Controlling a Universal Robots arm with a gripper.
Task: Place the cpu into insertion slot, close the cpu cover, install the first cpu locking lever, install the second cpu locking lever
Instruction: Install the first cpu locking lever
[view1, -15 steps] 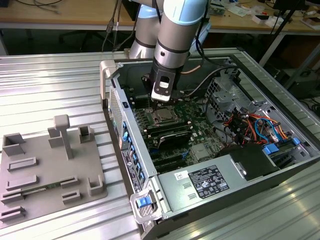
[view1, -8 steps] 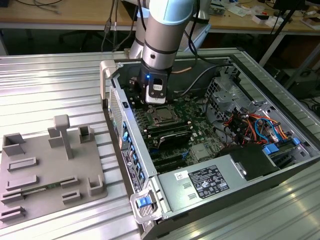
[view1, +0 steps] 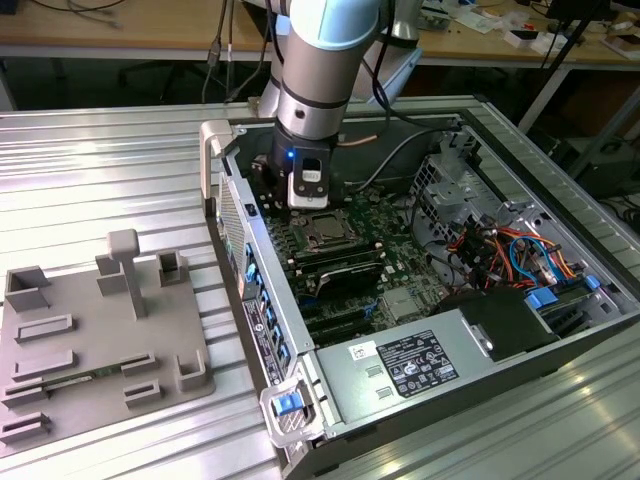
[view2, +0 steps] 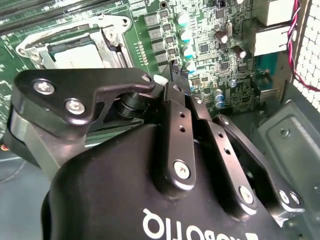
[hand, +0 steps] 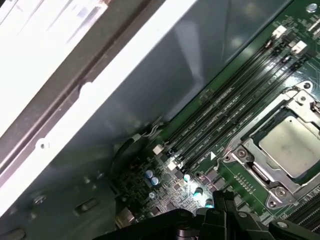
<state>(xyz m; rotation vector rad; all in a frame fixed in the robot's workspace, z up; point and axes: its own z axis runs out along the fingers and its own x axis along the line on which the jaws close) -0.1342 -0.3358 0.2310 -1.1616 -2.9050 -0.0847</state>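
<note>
The cpu (hand: 295, 145) lies flat in the insertion slot (view1: 326, 231) on the green motherboard, its grey top showing through the window of the cpu cover (hand: 248, 148), which is down over it. In the second wrist view the cpu (view2: 75, 54) and the cover (view2: 107, 42) sit just beyond the fingers. My gripper (view1: 300, 206) hangs low inside the case, beside the socket toward the case wall, fingertips together with nothing between them. Its tips (view2: 167, 82) hover over small capacitors. Thin wire levers run along the cover's sides; whether they are latched is unclear.
Long black memory slots (hand: 225, 107) run beside the socket. The grey case wall (hand: 150, 95) stands close by the gripper. A power supply (view1: 415, 362), drive cage and cable bundle (view1: 510, 250) fill the case on the exterior view's right. A grey fixture plate (view1: 90, 335) lies outside the case on the left.
</note>
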